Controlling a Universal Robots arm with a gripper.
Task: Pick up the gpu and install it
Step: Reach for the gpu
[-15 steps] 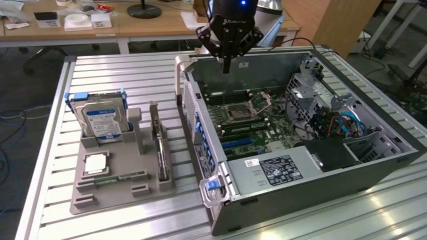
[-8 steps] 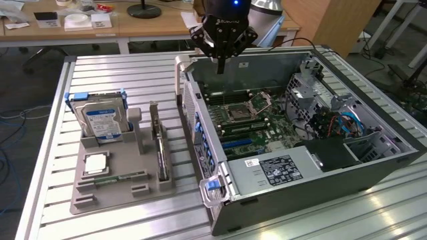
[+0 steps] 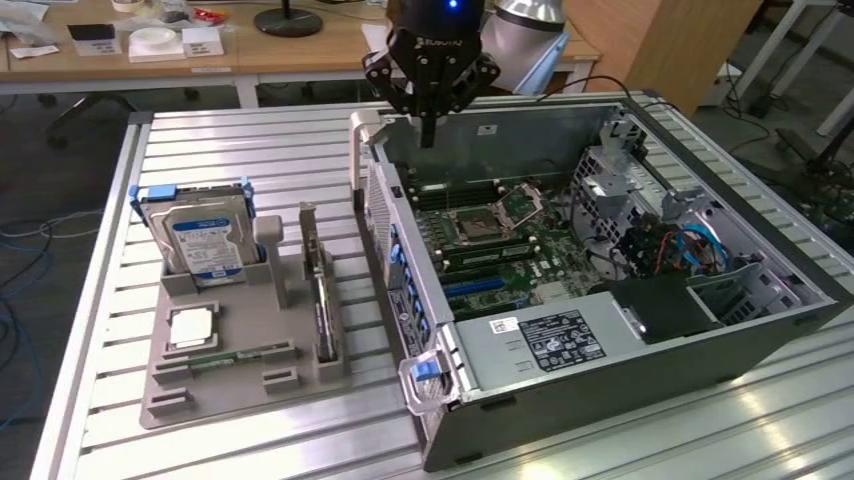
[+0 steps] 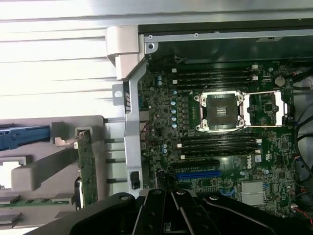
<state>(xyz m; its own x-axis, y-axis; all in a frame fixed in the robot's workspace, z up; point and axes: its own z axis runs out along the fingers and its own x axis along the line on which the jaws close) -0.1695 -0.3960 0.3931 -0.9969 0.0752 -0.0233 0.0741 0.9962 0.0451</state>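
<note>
The gpu (image 3: 320, 295) stands on its long edge in a slot of the grey holder tray (image 3: 220, 395), to the exterior view's left of the open computer case (image 3: 627, 330). In the wrist view the gpu (image 4: 84, 169) shows as a thin green-brown board edge. My gripper (image 3: 427, 138) hangs high over the far rim of the case, well away from the gpu, fingers shut together with nothing between them. In the wrist view my gripper (image 4: 171, 213) looks down on the motherboard (image 4: 220, 122).
The motherboard (image 3: 501, 235) lies in the case with an empty CPU socket (image 4: 222, 110) and a blue card slot (image 4: 198, 174). A hard drive (image 3: 207, 240), a CPU (image 3: 191, 328) and a memory stick (image 3: 234, 355) share the tray. Cables and a drive cage (image 3: 667, 230) fill the case's right side.
</note>
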